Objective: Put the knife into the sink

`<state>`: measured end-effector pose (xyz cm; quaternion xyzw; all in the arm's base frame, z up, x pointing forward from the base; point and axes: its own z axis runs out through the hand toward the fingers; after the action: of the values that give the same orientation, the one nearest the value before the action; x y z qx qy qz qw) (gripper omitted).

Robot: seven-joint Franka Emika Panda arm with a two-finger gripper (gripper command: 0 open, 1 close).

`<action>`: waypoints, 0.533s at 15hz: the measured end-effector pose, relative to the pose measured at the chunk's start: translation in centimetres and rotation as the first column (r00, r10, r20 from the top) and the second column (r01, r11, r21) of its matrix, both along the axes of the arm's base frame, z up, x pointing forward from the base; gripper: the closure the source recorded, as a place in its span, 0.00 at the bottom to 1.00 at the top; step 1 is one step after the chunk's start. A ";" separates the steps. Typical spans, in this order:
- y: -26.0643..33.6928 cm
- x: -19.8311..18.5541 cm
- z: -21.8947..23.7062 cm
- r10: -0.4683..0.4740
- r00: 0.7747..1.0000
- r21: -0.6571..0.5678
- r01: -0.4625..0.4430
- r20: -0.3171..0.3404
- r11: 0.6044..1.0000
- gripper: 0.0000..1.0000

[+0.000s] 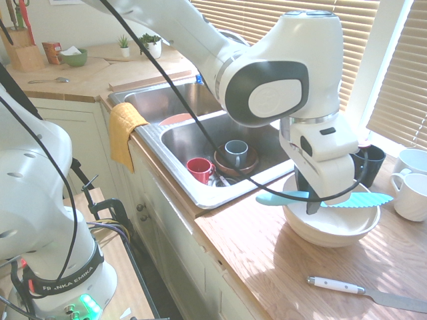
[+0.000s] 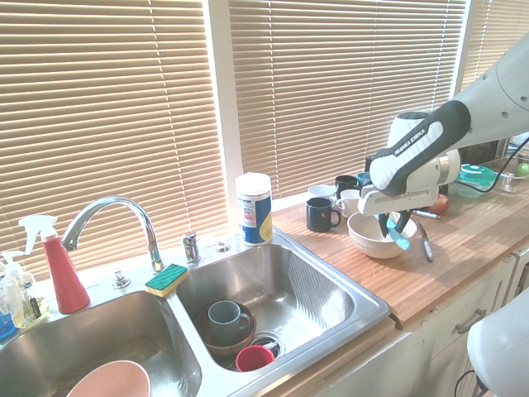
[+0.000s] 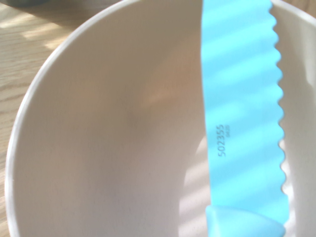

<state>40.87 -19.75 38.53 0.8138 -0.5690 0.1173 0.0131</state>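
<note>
Closest to the wrist camera we see the knife (image 3: 244, 108), its turquoise serrated blade crossing the cream bowl (image 3: 108, 148). At right centre of the first exterior view our gripper (image 1: 311, 202) points down over that bowl (image 1: 331, 224), its dark fingers on either side of the knife (image 1: 325, 199), which lies level across the rim; we cannot tell whether they already clench it. At lower right of that view a white-handled knife (image 1: 368, 292) lies on the wooden counter (image 1: 280, 260). Left of the bowl, the sink (image 1: 200, 133) holds a red cup (image 1: 199, 169), a grey mug (image 1: 235, 153) and a brown dish (image 1: 248, 165).
</note>
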 end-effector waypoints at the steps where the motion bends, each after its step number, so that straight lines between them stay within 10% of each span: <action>1: 0.0 0.0 0.0 0.001 1.000 0.000 -0.001 -0.001 1.000 1.00; 8: -0.2 -0.3 0.5 0.013 1.000 -0.001 -0.013 -0.007 1.000 1.00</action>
<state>40.59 -19.94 39.02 0.8178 -0.5638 0.1147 0.0148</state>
